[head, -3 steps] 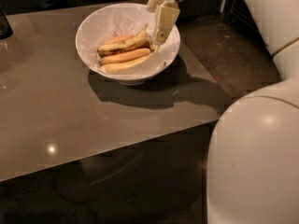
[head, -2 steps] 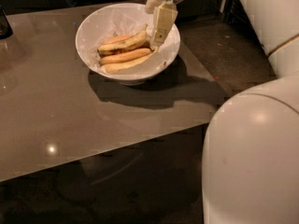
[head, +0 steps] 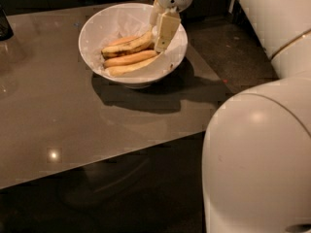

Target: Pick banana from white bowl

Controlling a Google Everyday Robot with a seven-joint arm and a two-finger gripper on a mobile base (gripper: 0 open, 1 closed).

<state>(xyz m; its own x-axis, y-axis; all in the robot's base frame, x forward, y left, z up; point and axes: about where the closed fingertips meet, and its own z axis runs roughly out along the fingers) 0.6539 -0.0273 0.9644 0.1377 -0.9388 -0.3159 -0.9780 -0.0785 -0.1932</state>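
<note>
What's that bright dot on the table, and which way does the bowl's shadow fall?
Camera view: the dot is likely a lamp's reflection on the glossy table; the white bowl casts a dark shadow toward the camera and right; the gripper, inside the bowl's right side at the bananas, is brightly lit.

table (head: 73,130): glossy grey-brown | floor (head: 233,52): dark | light: one glint (head: 53,154) on table
</note>
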